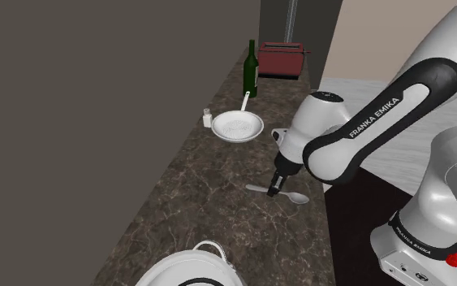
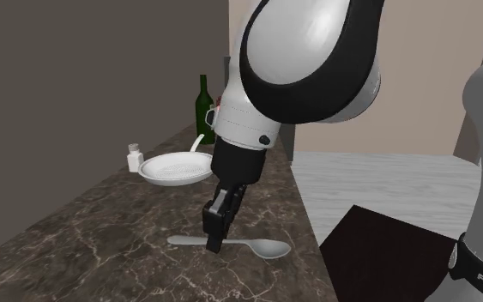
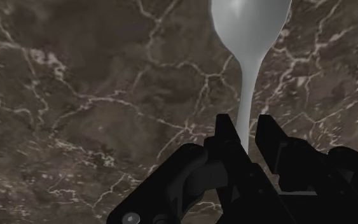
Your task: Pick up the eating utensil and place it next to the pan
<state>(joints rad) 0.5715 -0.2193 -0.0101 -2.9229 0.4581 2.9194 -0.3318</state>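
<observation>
**Dark marble bench (image 1: pixel 218 211), gripper (image 1: pixel 275 192) around spoon (image 1: pixel 298 197) handle**

Brown-veined dark stone runs the length of the bench along a plain grey-brown wall, and a pale grey spoon lies flat on it near the edge closest to the arm. The white Franka arm reaches down over that edge, its black gripper standing nearly upright on the spoon's handle. In the wrist view the two fingers (image 3: pixel 228 130) are drawn narrow, one on each side of the slim handle, with the rounded bowl stretching out ahead of the fingertips. The fingers sit about midway along the handle: in the second exterior view the handle's tip pokes out on that view's left of the gripper and the bowl on its right. The spoon rests on the stone.

Farther along the bench, well apart from the spoon, sits a white pan (image 1: pixel 237 126) with its handle pointing towards a dark green bottle (image 1: pixel 251 71). A small white shaker (image 1: pixel 208 119) stands just beside the pan on the wall side. A red toaster (image 1: pixel 282 58) sits at the far end beyond the bottle, and a round white appliance (image 1: pixel 190 268) shows at the shoulder view's lower edge.
</observation>
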